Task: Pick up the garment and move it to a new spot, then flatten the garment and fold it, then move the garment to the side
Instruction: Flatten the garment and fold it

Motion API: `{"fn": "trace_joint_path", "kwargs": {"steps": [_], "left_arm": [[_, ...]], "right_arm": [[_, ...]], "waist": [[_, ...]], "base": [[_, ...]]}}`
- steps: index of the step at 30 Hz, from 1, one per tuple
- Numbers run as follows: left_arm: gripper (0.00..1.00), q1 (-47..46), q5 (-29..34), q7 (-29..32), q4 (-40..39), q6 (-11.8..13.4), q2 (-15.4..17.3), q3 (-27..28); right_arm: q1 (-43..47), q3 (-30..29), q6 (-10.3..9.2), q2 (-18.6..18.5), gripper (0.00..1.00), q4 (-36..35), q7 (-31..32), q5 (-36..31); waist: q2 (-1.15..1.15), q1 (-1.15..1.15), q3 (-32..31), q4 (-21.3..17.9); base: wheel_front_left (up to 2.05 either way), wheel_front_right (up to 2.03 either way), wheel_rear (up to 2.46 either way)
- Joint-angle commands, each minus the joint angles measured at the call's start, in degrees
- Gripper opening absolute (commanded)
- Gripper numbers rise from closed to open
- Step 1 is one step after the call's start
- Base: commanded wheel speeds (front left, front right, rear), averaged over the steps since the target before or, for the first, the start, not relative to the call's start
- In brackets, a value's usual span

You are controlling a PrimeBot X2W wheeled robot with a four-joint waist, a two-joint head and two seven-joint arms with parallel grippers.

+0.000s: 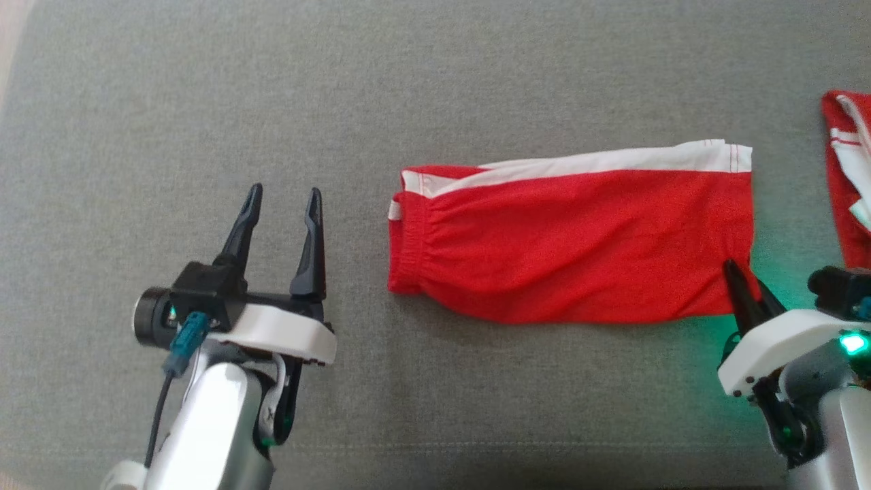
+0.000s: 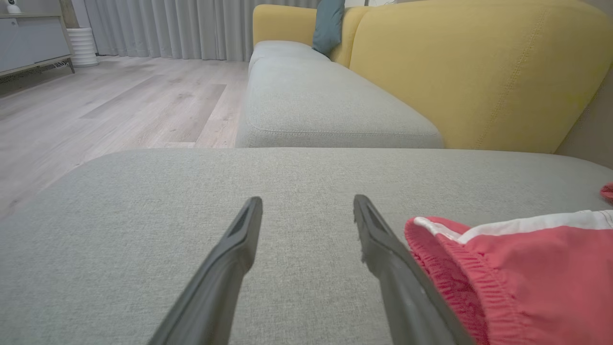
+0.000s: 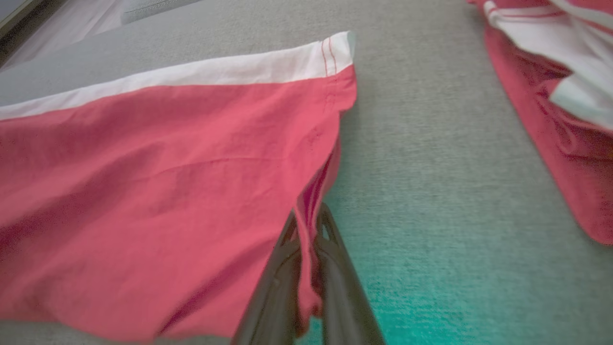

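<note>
Item: red garment [image 1: 571,238], shorts with a white side stripe, lying doubled lengthwise on the grey seat cushion [image 1: 204,102]; elastic waistband to the robot's left, leg hem to its right; largely flat, with a slight lift at the near hem corner.

Right pincer [image 1: 743,279]: pressed together on that near hem corner; the right wrist view shows red cloth nipped between the two dark fingers.

Left pincer [image 1: 284,190]: spread and holding nothing; just beside the waistband end and apart from it, low over the cushion.

Step in hand, as judged: a corner grasp opening the next fold, or the shift aside.

Handling notes:
- confirm that both layers of the hem sit in the pinch; a single layer would peel the fold open.
- bring the left pincer onto the near waistband corner before any lift, so both ends rise together.
- carry low and level; thin cloth will sag and drag between the holds.
- lay edge on edge and let go only once it rests flat.
- steer clear of the second red garment [image 1: 847,177] at the robot's far right, well apart from the first.

Count: garments, two; pincers, two; fingers, four; grey seat cushions, two; teal pillow [image 2: 328,24], one.
</note>
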Motion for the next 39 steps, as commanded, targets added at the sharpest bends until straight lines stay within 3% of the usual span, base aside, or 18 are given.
{"fn": "trace_joint_path", "kwargs": {"steps": [1, 11, 17, 23, 32, 33, 34, 35, 39], "left_arm": [[1.00, -0.37, -0.32, -0.29, -1.34, -0.14, 0.87, 2.04], [1.00, 0.26, 0.22, -0.29, -0.81, 0.44, 1.35, 1.84], [1.00, 0.32, 0.07, -0.29, -0.55, 0.42, 1.22, 1.38], [1.00, 0.40, -0.36, -0.29, -0.38, 0.25, 0.54, 0.56], [1.00, 0.90, -0.56, -0.29, -0.31, 0.35, 0.04, 0.41], [1.00, 0.92, -0.56, -0.29, -0.26, 0.37, 0.03, 0.44], [1.00, 0.94, -0.56, -0.29, -0.22, 0.40, 0.02, 0.50], [1.00, 0.99, -0.54, -0.29, -0.18, 0.45, 0.03, 0.60], [1.00, 1.42, -0.36, -0.29, -0.15, 0.65, 0.46, 1.05]], "right_arm": [[-0.40, -0.16, 0.22, -0.01, 0.00, -1.30, -0.86, -0.67], [-3.80, 1.58, 0.22, 0.52, 0.00, -2.99, -0.64, -3.34], [-9.84, 14.06, 0.22, 2.52, 0.00, -8.22, 2.14, -3.98], [-12.60, 26.30, 0.22, 5.39, 0.00, -6.03, 2.81, 0.00], [-12.21, 32.89, 0.22, 6.46, 0.00, 1.28, -0.04, 4.05], [-12.32, 32.99, 0.22, 6.48, 0.24, 1.69, -0.52, 4.15], [-12.47, 33.18, 0.22, 6.50, 0.88, 1.79, -1.26, 4.20], [-12.69, 33.49, 0.22, 6.51, 1.00, 1.49, -2.35, 4.24], [-13.11, 33.19, 0.22, 6.48, 1.00, -1.83, -8.04, 3.59]], "waist": [[0.00, 0.00, -1.27, -0.70], [0.00, 0.00, -3.64, 0.01], [0.00, 0.00, -5.32, 1.75], [0.00, 0.00, -5.84, 4.49], [0.00, 0.00, -5.48, 6.36], [0.00, 0.00, -5.46, 6.35], [0.00, 0.00, -5.50, 6.27], [0.00, 0.00, -5.60, 6.11], [0.00, 0.00, -6.21, 4.90]], "base": [[0.00, 0.00, 0.00], [0.00, 0.00, 0.00], [0.00, 0.00, 0.00], [0.00, 0.00, 0.00], [0.00, 0.00, 0.00], [0.00, 0.00, 0.00], [0.00, 0.00, 0.00], [0.00, 0.00, 0.00], [0.00, 0.00, 0.00]]}}
